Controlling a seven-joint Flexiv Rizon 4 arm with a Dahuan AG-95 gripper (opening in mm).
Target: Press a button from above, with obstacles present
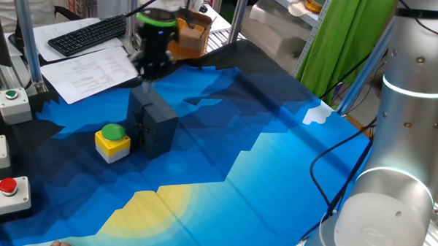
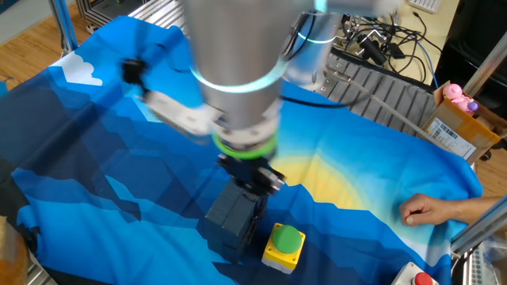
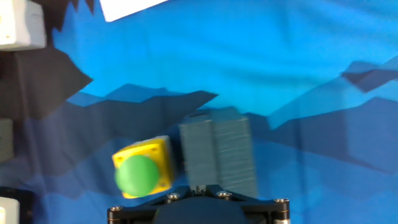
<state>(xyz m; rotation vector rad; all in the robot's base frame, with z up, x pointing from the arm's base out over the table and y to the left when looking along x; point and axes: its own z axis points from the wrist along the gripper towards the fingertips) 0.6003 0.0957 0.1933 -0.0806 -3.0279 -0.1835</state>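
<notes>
The button (image 1: 113, 132) is a green dome on a small yellow box, standing on the blue cloth. The dark grey block (image 1: 155, 125), taller than the box, stands right beside it. My gripper (image 1: 150, 73) hangs above the block's far end, blurred by motion. In the other fixed view the gripper (image 2: 255, 179) is just over the block (image 2: 234, 218), with the button (image 2: 286, 242) to its right. The hand view shows the button (image 3: 138, 175) left of the block (image 3: 219, 155), and only the gripper's base (image 3: 198, 208) at the bottom edge. The fingertips are not visible.
A grey box with a green button (image 1: 12, 102) and two grey boxes with red buttons (image 1: 9, 193) stand at the table's left edge. Papers (image 1: 93, 69) and a keyboard (image 1: 88, 34) lie behind. A person's hand (image 2: 428, 210) rests on the cloth's edge.
</notes>
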